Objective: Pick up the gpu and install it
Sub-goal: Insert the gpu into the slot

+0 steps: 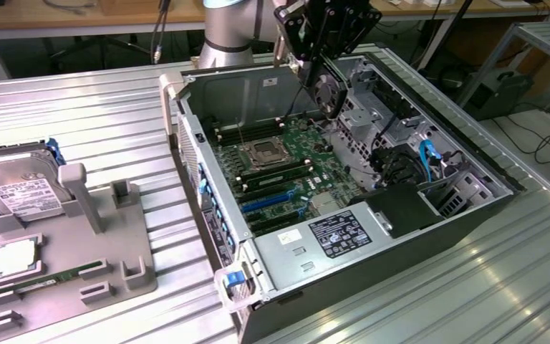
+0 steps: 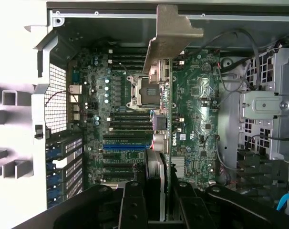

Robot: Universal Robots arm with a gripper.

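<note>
Currently, gpu (image 1: pixel 328 89) gripped in hand (image 2: pixel 156 202), above motherboard (image 1: pixel 285 154)

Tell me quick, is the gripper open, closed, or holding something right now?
Gripper: jaws closed on the gpu, holding it edge-on above the open computer case.

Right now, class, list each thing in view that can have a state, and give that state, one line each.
gpu: held on edge above the motherboard, not seated.
gripper: shut on the gpu.
computer case: lying on its side, open.
hard drive: resting in the grey holder, outside the case.
memory stick: lying in the holder, outside the case.
</note>
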